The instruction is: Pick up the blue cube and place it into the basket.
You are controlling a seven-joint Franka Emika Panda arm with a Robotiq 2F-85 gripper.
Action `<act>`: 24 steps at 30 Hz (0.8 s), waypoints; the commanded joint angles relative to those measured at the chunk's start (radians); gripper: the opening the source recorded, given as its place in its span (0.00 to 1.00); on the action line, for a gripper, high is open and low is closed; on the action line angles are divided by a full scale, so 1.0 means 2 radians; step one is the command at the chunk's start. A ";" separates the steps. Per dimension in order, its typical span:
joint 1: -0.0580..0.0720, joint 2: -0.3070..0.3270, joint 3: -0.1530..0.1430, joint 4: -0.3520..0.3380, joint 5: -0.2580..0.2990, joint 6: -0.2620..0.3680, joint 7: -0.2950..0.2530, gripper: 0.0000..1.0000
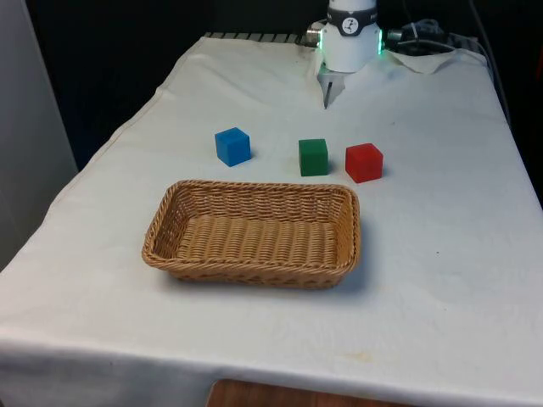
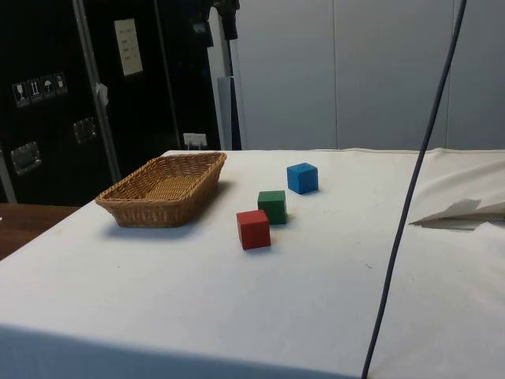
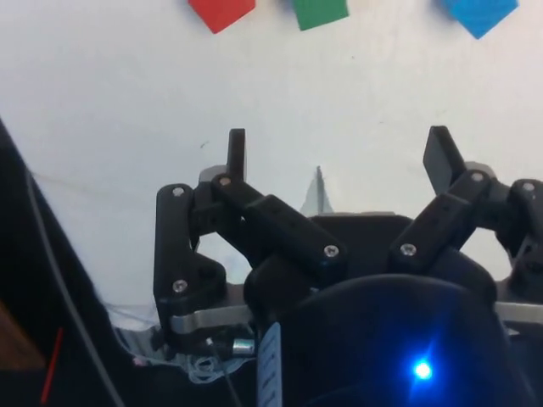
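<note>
The blue cube (image 1: 232, 146) (image 2: 302, 178) (image 3: 479, 14) rests on the white cloth, behind the wicker basket (image 1: 161, 233) (image 2: 130, 197) and toward the front view's left. My gripper (image 3: 338, 157) hangs high above the middle of the table. Its black fingers (image 3: 236, 153) stand wide apart with nothing between them. In the front view only the arm's white base (image 1: 349, 38) shows at the far edge. The basket holds nothing.
A green cube (image 1: 313, 157) (image 2: 272, 206) (image 3: 321, 12) and a red cube (image 1: 364, 162) (image 2: 253, 229) (image 3: 221, 13) sit in a row to the blue cube's right in the front view. A dark cable (image 2: 410, 197) crosses the side view. Folded cloth (image 2: 461, 212) lies near the robot's base.
</note>
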 commanded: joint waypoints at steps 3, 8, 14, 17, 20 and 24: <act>0.000 -0.004 0.000 -0.008 -0.017 0.015 0.018 1.00; 0.000 -0.005 -0.001 -0.012 -0.030 0.022 0.033 1.00; -0.001 -0.007 -0.002 -0.016 -0.043 0.025 0.047 1.00; -0.001 -0.007 -0.003 -0.016 -0.048 0.025 0.053 1.00; -0.001 -0.007 -0.004 -0.016 -0.052 0.025 0.060 1.00; -0.001 -0.007 -0.005 -0.016 -0.056 0.026 0.070 1.00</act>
